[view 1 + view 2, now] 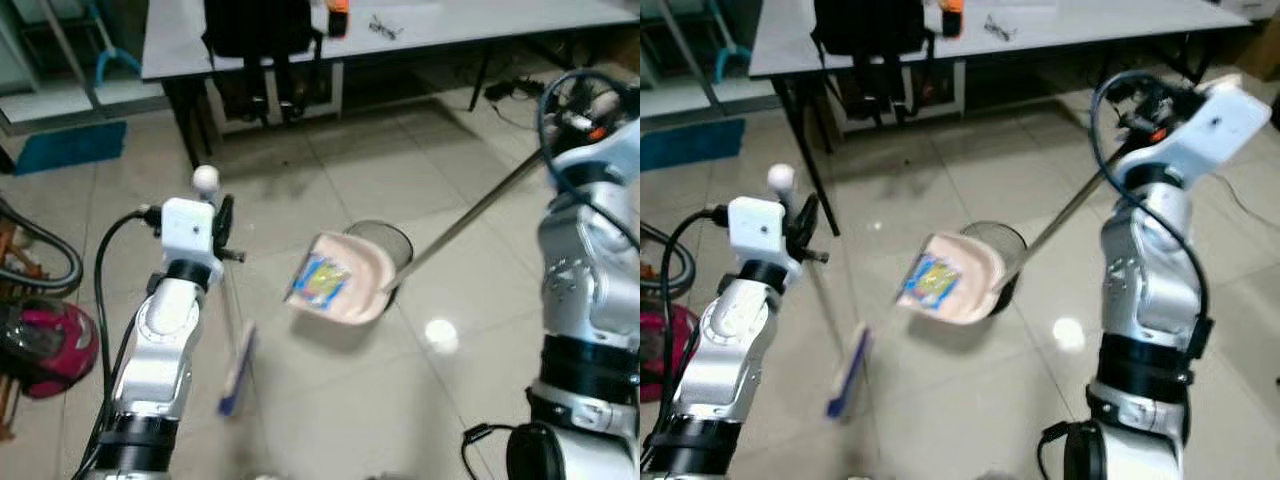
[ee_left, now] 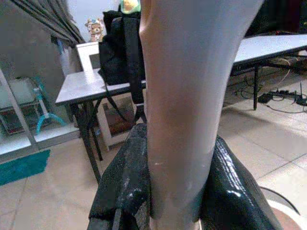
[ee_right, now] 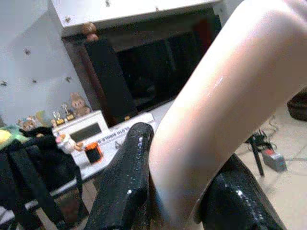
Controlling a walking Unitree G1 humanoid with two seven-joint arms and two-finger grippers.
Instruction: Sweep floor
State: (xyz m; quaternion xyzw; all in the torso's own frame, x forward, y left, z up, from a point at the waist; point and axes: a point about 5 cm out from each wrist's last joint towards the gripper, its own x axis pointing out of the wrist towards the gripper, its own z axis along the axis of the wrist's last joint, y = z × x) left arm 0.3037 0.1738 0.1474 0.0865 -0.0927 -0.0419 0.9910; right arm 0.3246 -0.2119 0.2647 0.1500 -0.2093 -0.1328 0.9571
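Left fingers (image 2: 124,191) clamped on broom (image 1: 236,375); right fingers (image 3: 124,191) gripping dustpan (image 1: 345,280) handle, pan tilted over bin (image 1: 392,240), right of broom head.

right end effector (image 3: 175,191), gripping pale handle (image 3: 220,110)

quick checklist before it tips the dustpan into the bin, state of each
1. Left hand shut on the broom handle: ok.
2. Right hand shut on the dustpan handle: ok.
3. Dustpan lifted beside the bin: ok.
4. Wrapper lying in the dustpan: ok.
5. Dustpan lip over the bin's opening: cannot tell; it overlaps the rim.
6. Broom head apart from the bin: ok.
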